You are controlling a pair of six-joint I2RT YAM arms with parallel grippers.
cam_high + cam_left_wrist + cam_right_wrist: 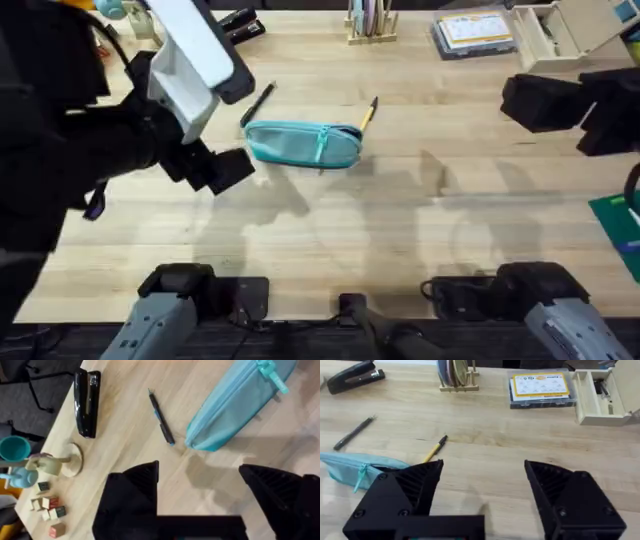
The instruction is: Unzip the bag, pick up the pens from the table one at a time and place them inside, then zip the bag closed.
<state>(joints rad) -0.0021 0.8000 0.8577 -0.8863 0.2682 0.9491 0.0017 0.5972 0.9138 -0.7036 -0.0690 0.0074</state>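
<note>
The teal bag (300, 143) lies flat on the table (400, 220), its pale pull strap (322, 142) near the right end. A black pen (258, 103) rests just behind its left end and a yellow-orange pen (368, 113) behind its right end. My left gripper (222, 170) hovers left of the bag, open and holding nothing; its wrist view has the bag (235, 402) and black pen (161, 417) ahead of the left gripper (200, 495). Far to the right, my right gripper (528, 100) is raised; in its wrist view the right gripper (485, 490) is open and holding nothing.
A black stapler (238, 24) and a wooden rack of pastel discs (371, 22) stand at the back. A parts box (474, 32) and beige case (570, 30) sit back right. Small blocks (47, 510) and a teal cup (14, 447) are at the left edge.
</note>
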